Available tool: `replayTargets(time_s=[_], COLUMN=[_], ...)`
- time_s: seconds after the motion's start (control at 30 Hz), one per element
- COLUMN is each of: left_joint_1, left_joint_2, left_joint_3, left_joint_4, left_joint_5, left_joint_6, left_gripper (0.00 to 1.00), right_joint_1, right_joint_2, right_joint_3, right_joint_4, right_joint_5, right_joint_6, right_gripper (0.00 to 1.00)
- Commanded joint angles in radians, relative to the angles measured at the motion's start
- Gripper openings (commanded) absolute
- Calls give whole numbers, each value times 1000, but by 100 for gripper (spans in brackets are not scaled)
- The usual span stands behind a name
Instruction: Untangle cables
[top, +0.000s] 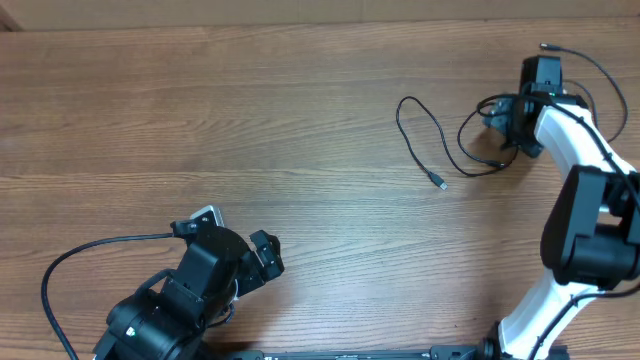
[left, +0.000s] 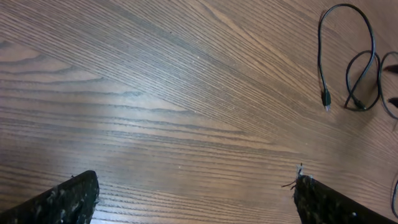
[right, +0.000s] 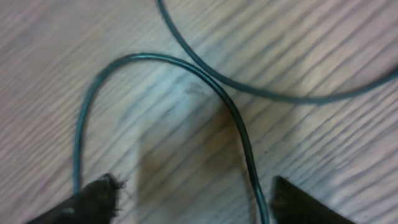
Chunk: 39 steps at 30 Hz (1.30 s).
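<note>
A thin black cable (top: 420, 130) lies on the wooden table at the right, running in a loop to a small plug end (top: 441, 183). A second looped cable (top: 480, 150) lies beside it, reaching under my right gripper (top: 503, 115). My right gripper (right: 196, 202) is open just above the table; a cable loop (right: 186, 65) passes between its fingertips, and another strand (right: 249, 87) curves beyond. My left gripper (left: 196, 196) is open and empty over bare wood at the lower left (top: 265, 255). It sees both cables (left: 323, 68) far off at the upper right.
A thicker black cable (top: 70, 262) loops from the left arm's base at the lower left. Another arm cable (top: 590, 65) runs along the right arm near the table's right edge. The table's far edge (top: 300, 25) runs along the top.
</note>
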Motion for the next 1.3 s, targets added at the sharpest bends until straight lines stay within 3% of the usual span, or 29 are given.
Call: replayTargets(time_s=[0.0,0.3,0.37,0.5,0.63,0.83,0.87,0.9,0.93,1.1,1.27], left_joint_1=[0,0,0,0,0,0,0,0,0,0,0], left_joint_2=[2,2,2,2,2,2,2,2,2,2,2], left_joint_3=[-2,-2,-2,-2,-2,-2,-2,-2,-2,-2,-2], left_joint_4=[0,0,0,0,0,0,0,0,0,0,0], left_joint_5=[-16,-16,-16,-16,-16,-16,-16,-16,-16,-16,-16], left_joint_6=[12,12,12,12,12,12,12,12,12,12,12], left_gripper=[100,100,100,99,100,99,100,100,100,100,100], right_joint_1=[-20,-24,-24,-19,6,61,68,71,72,58,55], right_joint_2=[21,82,101,114,112,113,112,112,112,69,-110], right_joint_3=[-2,-2,-2,-2,-1,-1,0,6,18,154,267], right_joint_4=[5,18,12,-12,11,84,97,97,88,-122,-311], right_joint_5=[-64,-48,-50,-100,-250,-274,-262,-243,-216,-21,24], right_joint_6=[-71,-94,-93,-95,-176,-176,-175,-171,-160,-75,-237], right_gripper=[68,69,62,32,24,23,28,61,100,100,100])
